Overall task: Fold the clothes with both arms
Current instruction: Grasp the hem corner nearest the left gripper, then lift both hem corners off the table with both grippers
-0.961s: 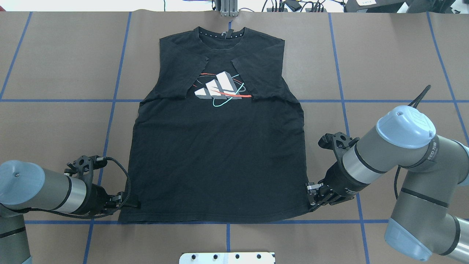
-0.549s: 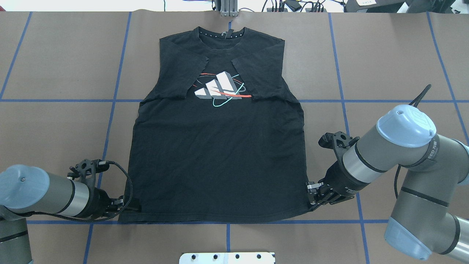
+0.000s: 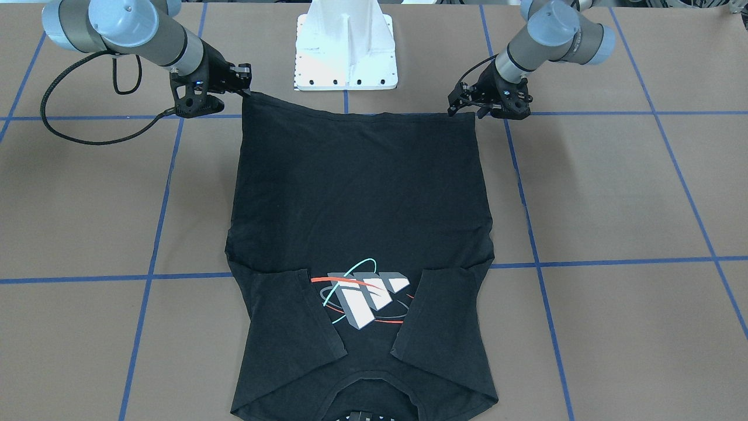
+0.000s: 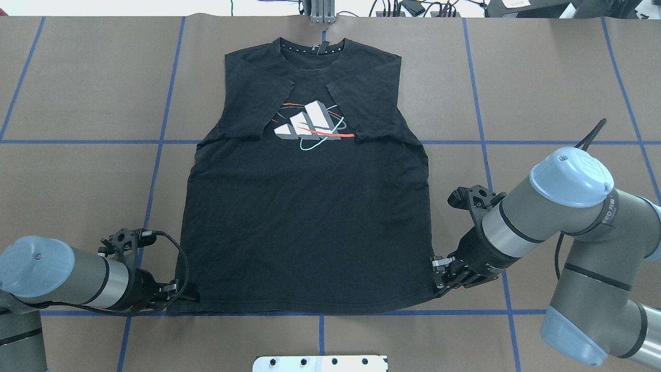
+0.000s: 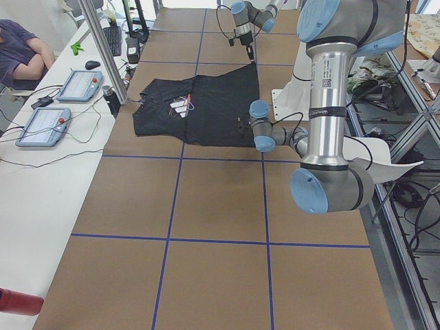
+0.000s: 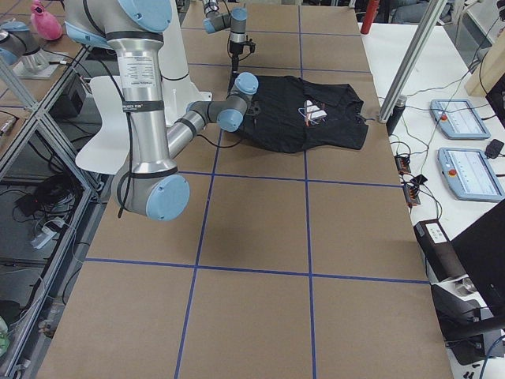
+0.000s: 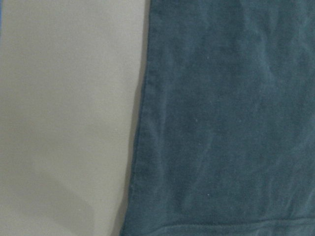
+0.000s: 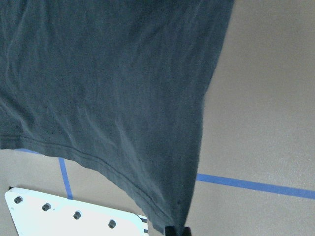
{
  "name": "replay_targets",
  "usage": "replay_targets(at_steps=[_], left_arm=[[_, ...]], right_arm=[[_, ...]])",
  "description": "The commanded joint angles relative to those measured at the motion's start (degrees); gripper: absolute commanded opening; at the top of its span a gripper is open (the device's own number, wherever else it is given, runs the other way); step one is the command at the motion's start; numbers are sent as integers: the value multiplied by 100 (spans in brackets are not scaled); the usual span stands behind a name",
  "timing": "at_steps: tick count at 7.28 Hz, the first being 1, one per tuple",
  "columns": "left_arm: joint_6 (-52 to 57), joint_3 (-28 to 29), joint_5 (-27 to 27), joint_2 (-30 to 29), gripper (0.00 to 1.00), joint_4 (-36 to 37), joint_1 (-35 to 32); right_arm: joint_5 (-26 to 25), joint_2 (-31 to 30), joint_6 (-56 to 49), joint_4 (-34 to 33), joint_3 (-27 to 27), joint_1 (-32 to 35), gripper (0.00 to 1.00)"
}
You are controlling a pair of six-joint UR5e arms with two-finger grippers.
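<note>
Black cotton T-shirt (image 4: pixel 310 232) is lying flat, print up, on the brown surface (image 4: pixel 542 77), with sleeves turned inward and collar far from the robot. The right pincer (image 4: pixel 438 290) is clamping one hem corner, holding it a little off the paper. The left pincer (image 4: pixel 189 298) is sitting at the other corner, but it is not gripping yet. Both corners should be travelling evenly toward the collar. The white base plate (image 4: pixel 320 363) is lying near the hem, on the robot's side.
</note>
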Motion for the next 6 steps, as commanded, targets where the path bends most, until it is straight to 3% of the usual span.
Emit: replay_targets(at_steps=[1,4,5,6], left_arm=[[-47,34,7,-6,86,0,67],[-56,34,-2,11,76,0,67],[-65,34,-2,11,60,0,67],[-56,34,7,28,12,0,67]], right_arm=[[69,9,-14,0,11,55,0],[166,9,-14,0,12,134,0],[166,9,-14,0,12,134,0],[166,9,-14,0,12,143,0]])
